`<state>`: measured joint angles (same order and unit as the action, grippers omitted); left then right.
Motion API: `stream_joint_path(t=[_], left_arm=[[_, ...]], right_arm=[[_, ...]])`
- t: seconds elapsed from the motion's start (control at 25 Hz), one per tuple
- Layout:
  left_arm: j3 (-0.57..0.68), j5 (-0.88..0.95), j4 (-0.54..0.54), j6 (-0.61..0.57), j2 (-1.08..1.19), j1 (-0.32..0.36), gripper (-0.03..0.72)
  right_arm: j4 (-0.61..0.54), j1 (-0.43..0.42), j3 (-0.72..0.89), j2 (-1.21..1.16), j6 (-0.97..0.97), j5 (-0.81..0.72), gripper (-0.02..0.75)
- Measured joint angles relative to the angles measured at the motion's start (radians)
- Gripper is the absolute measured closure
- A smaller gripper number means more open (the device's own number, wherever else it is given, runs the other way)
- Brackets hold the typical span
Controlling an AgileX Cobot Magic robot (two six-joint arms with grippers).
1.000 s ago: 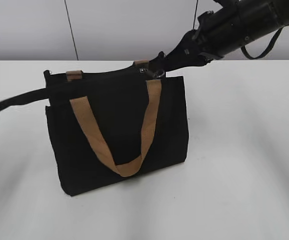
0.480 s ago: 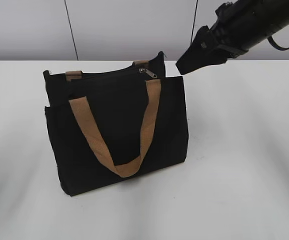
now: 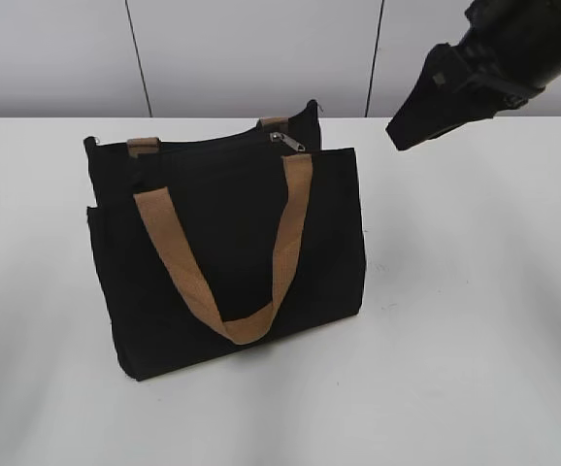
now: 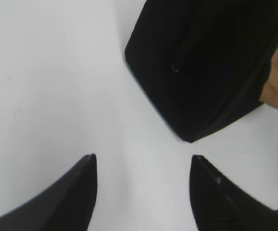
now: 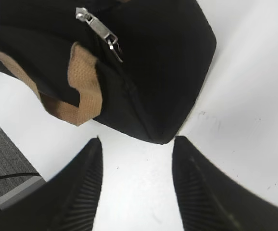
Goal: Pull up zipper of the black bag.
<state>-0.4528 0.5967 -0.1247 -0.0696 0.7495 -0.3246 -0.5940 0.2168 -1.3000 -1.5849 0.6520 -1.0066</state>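
Up top, zipper (image 3: 287,142) near the right end of its track, silver slider and pull tab lying flat along the upper edge of black bag (image 3: 230,250); same slider (image 5: 99,32) clear in the right wrist view, tab pointing down-right. Bag upright on white worktop (image 3: 475,320), mouth drawn shut along what shows of the track, contents hidden. Front tan handle (image 3: 232,254) hanging in a loop against the front panel; only stubs of the rear handle showing above the top edge. Right gripper (image 5: 135,144) raised well clear of the bag's right end, jaws spread apart, holding nothing. Left gripper (image 4: 143,161) out of the exterior view, low beside a bottom corner of the bag, jaws likewise spread and empty. Far side of the bag out of sight.
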Motion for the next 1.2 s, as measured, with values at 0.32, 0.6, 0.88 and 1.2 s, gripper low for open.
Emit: stream_joint_path(t=[0.32,0.6,0.88,1.2], left_arm=[[-0.071,0.164,-0.002,0.033,0.0,0.0,0.199],[-0.097,0.295,-0.006,0.078,-0.08,0.0,0.197],[-0.097,0.376,0.005,0.121,-0.28,0.0,0.197],[-0.097,0.472,0.077,0.174,-0.457,0.0,0.273]], right_arm=[[0.004,0.0,0.153,0.217,-0.019,-0.038,0.369],[0.064,0.0,0.326,0.49,-0.111,-0.038,0.369],[0.207,0.0,0.434,0.804,-0.283,-0.039,0.369],[0.315,0.0,0.564,1.087,-0.433,-0.064,0.368]])
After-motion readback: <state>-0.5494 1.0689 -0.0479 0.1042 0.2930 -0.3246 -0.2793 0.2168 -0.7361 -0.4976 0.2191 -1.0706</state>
